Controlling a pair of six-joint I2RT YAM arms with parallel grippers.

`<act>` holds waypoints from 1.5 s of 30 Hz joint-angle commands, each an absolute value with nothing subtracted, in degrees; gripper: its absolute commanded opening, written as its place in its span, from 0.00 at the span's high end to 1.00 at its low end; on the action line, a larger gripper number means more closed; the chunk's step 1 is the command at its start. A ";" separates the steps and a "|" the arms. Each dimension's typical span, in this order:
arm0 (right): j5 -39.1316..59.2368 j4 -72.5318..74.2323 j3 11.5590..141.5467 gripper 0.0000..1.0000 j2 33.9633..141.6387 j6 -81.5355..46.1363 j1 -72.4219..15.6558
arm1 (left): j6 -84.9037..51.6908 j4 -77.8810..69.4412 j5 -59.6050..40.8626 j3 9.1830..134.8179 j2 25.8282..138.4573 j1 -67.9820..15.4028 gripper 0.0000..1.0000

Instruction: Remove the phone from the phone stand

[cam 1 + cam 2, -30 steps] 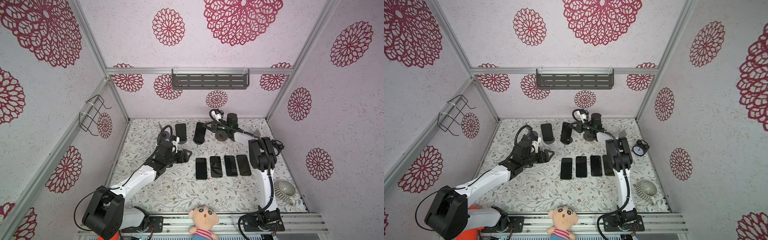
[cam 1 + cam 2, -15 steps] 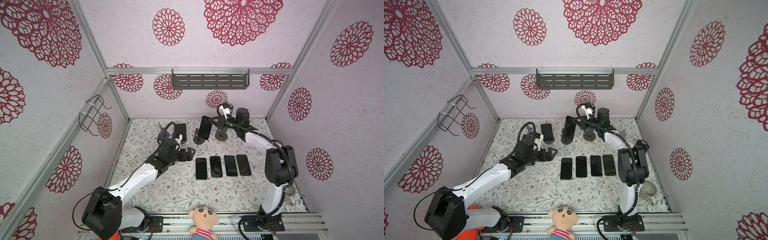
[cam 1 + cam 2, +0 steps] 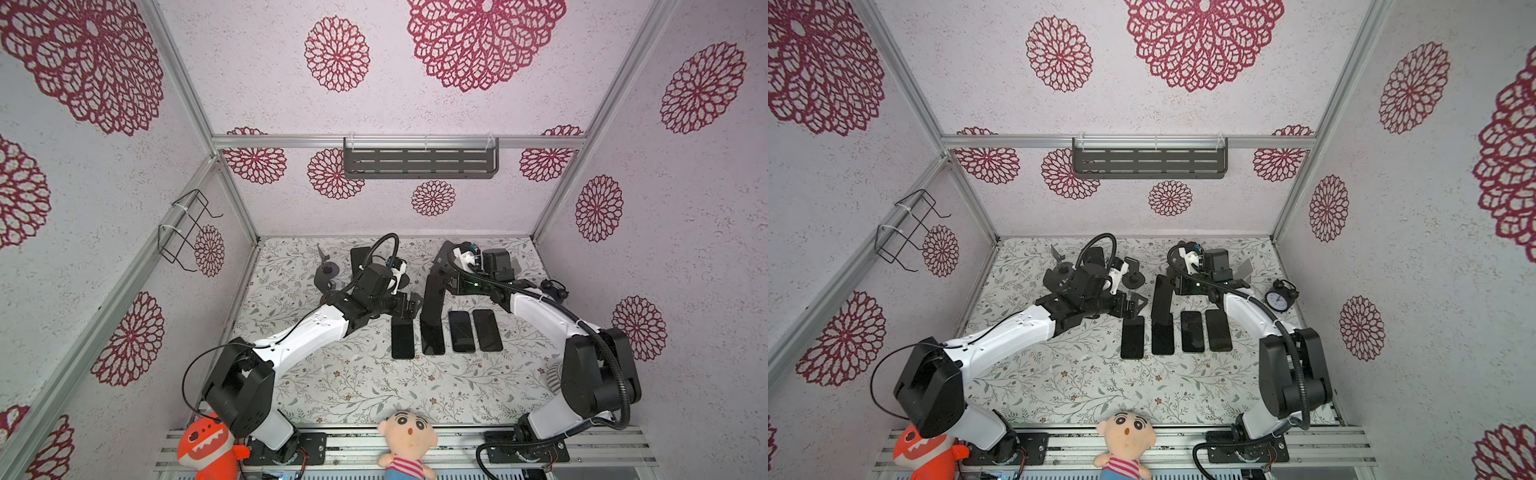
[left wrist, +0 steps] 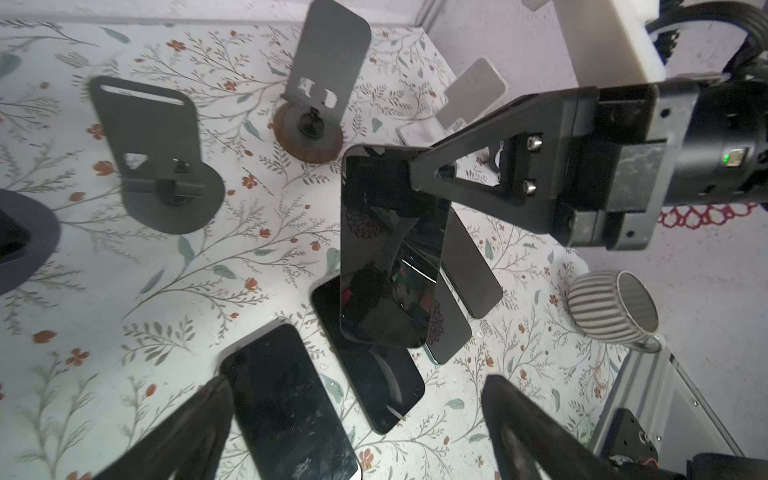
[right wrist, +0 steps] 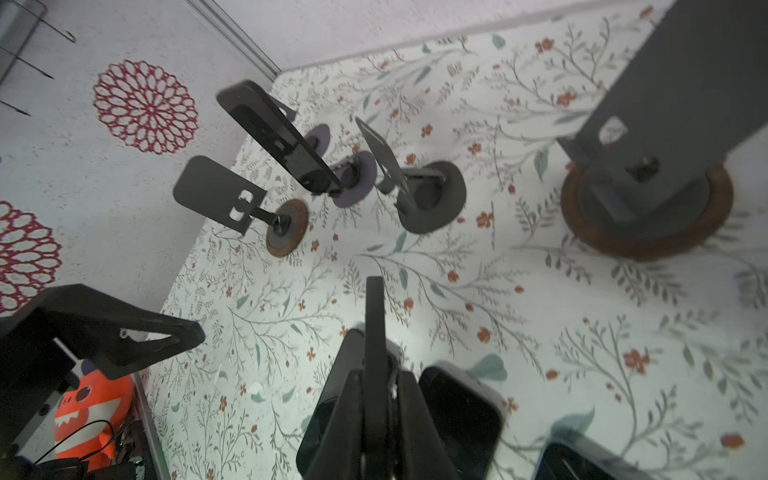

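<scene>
- Phone is held up in the air by the right gripper, whose jaws are pinched tight on its top edge.
- The phone is hung tilted, with its shiny dark glass turned toward the left wrist camera.
- Its low end is seen over the row of phones on the table; whether they touch cannot be told.
- The held phone is off every stand, and it is kept apart from the phone stand with the brown round foot behind it.
- Four other phones are laid flat, side by side, on the flowered table cloth.
- The left gripper is spread wide and nothing is held in it.
- It is placed just over one end of the leftmost phone in the row.
- A dark stand with a flat foot and a silver stand are set further back.
- One more phone is seen resting on a stand with a purple foot.
- A striped cup is set near the table's edge.
</scene>
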State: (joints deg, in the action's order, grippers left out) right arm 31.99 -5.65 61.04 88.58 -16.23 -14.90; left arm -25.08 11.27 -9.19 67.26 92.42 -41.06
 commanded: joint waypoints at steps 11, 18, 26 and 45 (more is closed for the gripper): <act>36.12 -3.00 58.82 1.00 81.67 -17.88 -15.45 | -27.10 5.57 -20.03 73.44 103.77 -42.14 0.03; 36.33 -1.67 57.48 1.00 81.30 -18.94 -15.95 | -27.71 5.38 -20.96 75.13 105.87 -42.21 0.00; 37.49 0.00 56.95 1.00 80.67 -19.44 -16.59 | -28.31 4.29 -20.85 74.79 106.87 -42.21 0.01; 38.25 1.75 56.08 1.00 79.85 -20.30 -16.74 | -28.30 5.89 -21.28 75.85 108.10 -42.27 0.21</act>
State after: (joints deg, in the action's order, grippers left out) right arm 36.07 -1.87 55.66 83.02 -18.59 -16.47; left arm -28.56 5.89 -20.71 74.22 106.96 -42.09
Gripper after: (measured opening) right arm 0.139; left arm 0.803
